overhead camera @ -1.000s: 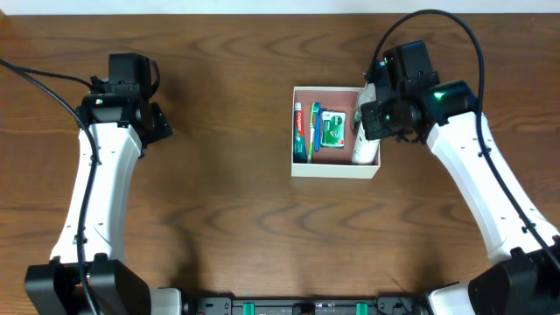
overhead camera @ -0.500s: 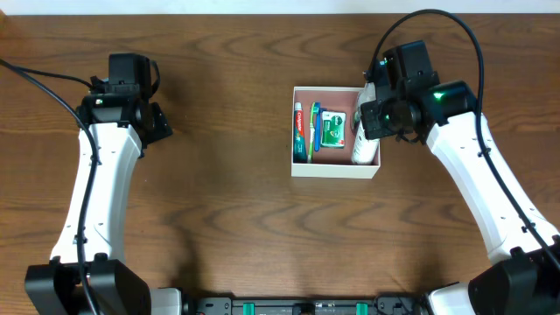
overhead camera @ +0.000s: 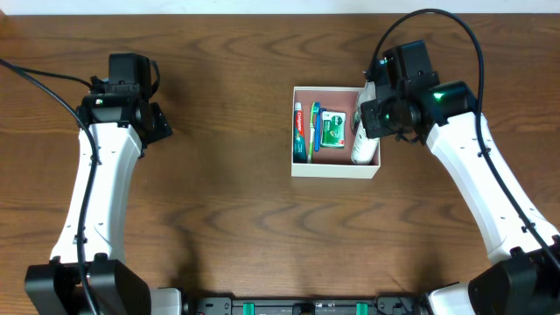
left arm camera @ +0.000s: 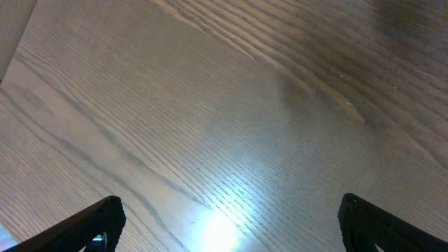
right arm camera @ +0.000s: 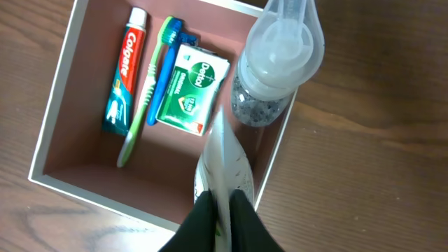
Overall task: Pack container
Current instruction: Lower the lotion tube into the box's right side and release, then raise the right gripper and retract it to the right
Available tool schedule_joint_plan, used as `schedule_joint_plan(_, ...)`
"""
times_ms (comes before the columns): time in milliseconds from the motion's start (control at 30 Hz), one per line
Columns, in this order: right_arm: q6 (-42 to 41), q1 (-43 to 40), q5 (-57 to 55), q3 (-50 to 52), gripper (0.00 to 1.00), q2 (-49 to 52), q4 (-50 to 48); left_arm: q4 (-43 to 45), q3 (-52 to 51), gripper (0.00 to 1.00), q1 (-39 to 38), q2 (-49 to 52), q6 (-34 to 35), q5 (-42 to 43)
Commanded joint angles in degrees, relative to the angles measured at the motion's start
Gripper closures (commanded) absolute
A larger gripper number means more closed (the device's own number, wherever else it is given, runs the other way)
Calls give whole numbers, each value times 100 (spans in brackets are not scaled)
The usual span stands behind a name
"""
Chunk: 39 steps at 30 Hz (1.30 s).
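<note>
Plainly pinched a white tube (right arm camera: 222, 161) with the right gripper (right arm camera: 222, 203), at the right side inside the container (overhead camera: 336, 168), right of the table's (overhead camera: 227, 210) middle, beside toothpaste (right arm camera: 124, 73), toothbrush (right arm camera: 150, 77) and green soap box (right arm camera: 192, 87). Held the left gripper (left arm camera: 231, 220) spread wide over wood, far left.

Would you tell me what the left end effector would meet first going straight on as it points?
The left end effector would likely meet the bare wooden table first; nothing else shows ahead.
</note>
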<state>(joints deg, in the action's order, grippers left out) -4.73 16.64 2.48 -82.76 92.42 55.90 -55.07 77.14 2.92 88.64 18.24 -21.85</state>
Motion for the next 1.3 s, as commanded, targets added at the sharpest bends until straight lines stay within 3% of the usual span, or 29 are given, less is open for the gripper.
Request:
schedule_joint_plan(0, 55, 101, -118, 7, 87, -55, 70, 4, -46, 2, 17, 4, 96, -114)
schedule_joint_plan(267, 52, 101, -118, 4, 73, -55, 85, 4, -46, 2, 17, 4, 96, -114)
schedule_joint_plan(733, 57, 98, -125, -240, 63, -122, 72, 4, -46, 2, 17, 4, 96, -114)
schedule_joint_plan(900, 79, 98, -122, -1091, 44, -337, 348, 4, -46, 2, 17, 4, 96, -114)
schedule_joint_plan(1033, 94, 87, -289, -1895, 1, -546, 778, 4, -46, 2, 17, 4, 96, -114)
schedule_joint_plan(1267, -793, -282, -1469, -2332, 1, -1001, 1381, 4, -46, 2, 17, 4, 96, -114)
